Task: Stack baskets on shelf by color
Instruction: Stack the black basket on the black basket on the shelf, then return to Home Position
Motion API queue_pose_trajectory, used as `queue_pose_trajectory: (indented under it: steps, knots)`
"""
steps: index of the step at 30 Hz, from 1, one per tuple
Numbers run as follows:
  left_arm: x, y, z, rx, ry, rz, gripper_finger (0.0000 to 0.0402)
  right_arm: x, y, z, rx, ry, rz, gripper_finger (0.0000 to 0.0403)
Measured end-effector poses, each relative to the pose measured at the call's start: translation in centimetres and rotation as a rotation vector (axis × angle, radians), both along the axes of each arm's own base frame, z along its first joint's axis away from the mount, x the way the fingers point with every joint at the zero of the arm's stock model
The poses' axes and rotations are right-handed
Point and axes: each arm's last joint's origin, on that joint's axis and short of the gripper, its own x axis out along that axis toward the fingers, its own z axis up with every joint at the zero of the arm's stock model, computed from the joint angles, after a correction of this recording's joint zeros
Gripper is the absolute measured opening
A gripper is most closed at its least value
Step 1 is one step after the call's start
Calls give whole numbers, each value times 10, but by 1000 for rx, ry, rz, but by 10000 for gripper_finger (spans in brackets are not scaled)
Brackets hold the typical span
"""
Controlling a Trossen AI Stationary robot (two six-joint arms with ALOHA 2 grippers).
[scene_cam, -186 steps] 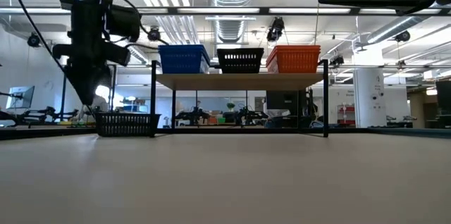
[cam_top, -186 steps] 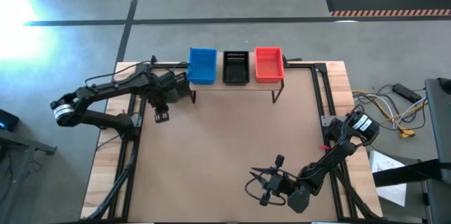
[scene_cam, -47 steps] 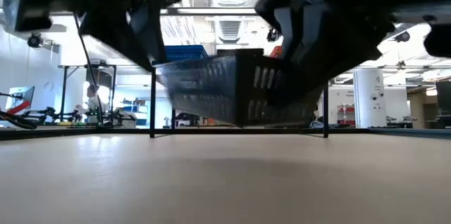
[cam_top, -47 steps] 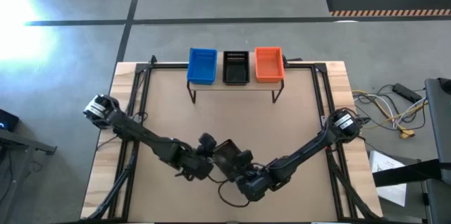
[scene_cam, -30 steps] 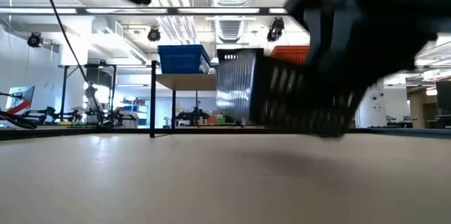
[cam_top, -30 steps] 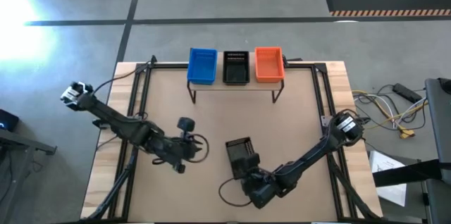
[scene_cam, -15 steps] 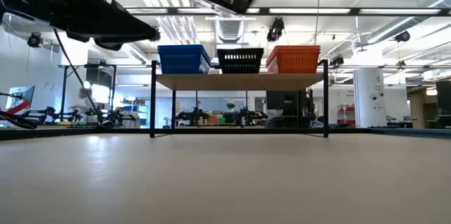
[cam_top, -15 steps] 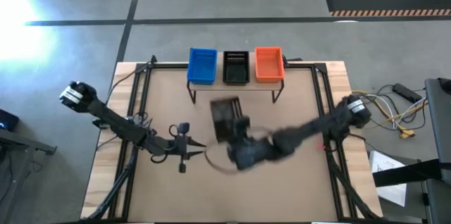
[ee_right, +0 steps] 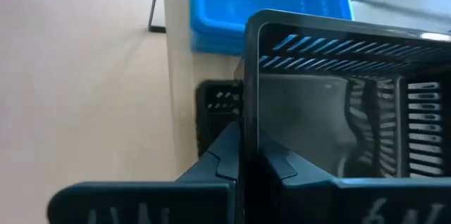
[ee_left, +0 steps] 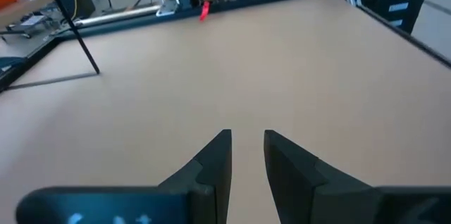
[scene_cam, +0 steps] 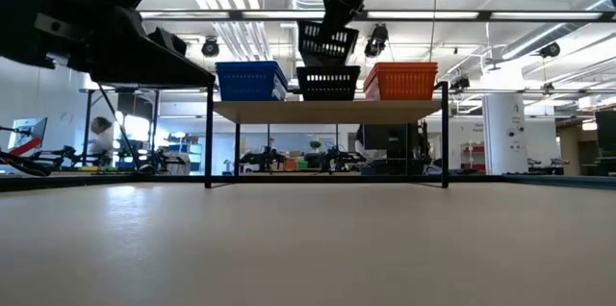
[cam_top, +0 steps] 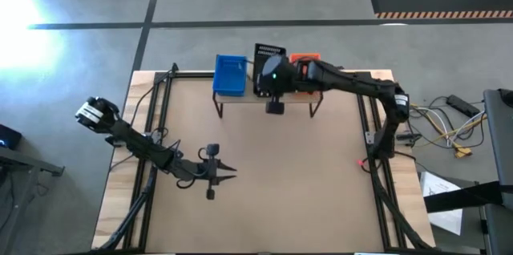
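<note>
Presently, a black basket [cam_top: 269, 54] is held clamped by the right gripper [cam_top: 274, 77] above the shelf [scene_cam: 327, 111]; the left gripper [ee_left: 246, 155], fingers slightly parted, is positioned over the near-left table [cam_top: 264, 199].

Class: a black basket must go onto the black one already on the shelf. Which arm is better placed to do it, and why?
The right. Its gripper grips the carried black basket just above the black stack on the shelf. The left gripper hovers empty over mid-table, far from the shelf.

Baskets: blue [cam_top: 230, 74], orange [cam_top: 306, 64], two black [scene_cam: 327, 83], slotted; shelf [scene_cam: 327, 111] light wood, black legs.
</note>
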Motion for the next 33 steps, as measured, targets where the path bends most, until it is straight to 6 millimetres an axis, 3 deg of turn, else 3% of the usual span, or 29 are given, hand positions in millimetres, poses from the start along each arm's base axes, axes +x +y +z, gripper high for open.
queue_pose_trajectory:
  steps: [5, 13, 27, 33]
  knots:
    - [3, -2, -6, 11, 23, -3, 68, -8, -25, -5, 91, -3, -34, 9]
    - [5, -3, -8, 5, 10, -5, 68, -9, -28, -20, 92, 55, -25, 16]
    - [5, -3, -6, 1, 0, -6, 68, -13, -27, -17, 108, 39, -50, 147]
    - [5, -3, -6, 0, -1, -5, 68, -34, -16, 1, 162, 28, -100, 158]
